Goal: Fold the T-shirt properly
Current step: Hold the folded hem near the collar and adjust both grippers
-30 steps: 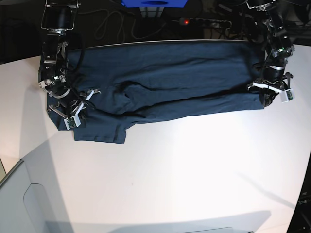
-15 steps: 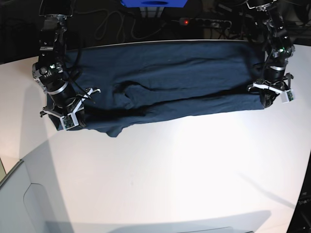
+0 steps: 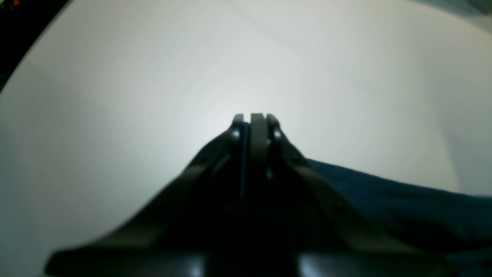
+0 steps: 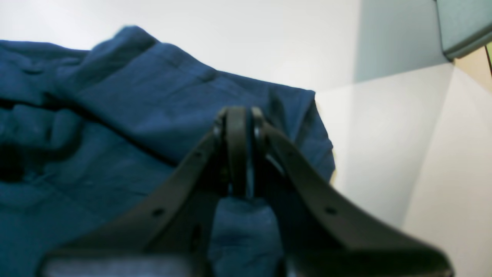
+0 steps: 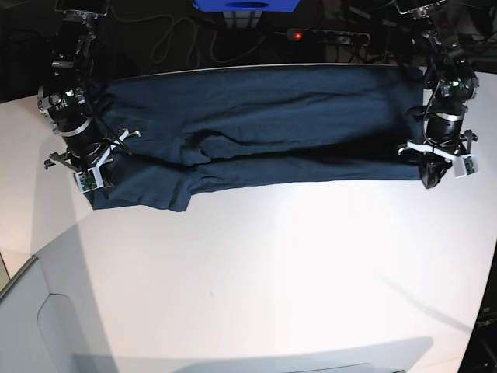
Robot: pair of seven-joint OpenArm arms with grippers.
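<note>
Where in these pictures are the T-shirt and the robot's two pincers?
T-shirt [image 5: 272, 109]: base view, the flat upper layer of cloth.
Left pincer [image 3: 251, 117]: left wrist view, its closed tips.
Right pincer [image 4: 238, 111]: right wrist view, its closed tips above the cloth.

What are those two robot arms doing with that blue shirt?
They are folding it. The dark blue T-shirt lies stretched sideways across the white table. The left gripper is shut on one end of the shirt, and the right gripper is shut on the other end. Between them, the near edge looks doubled over into a long fold, with a bit of cloth sticking out near the right gripper.
</note>
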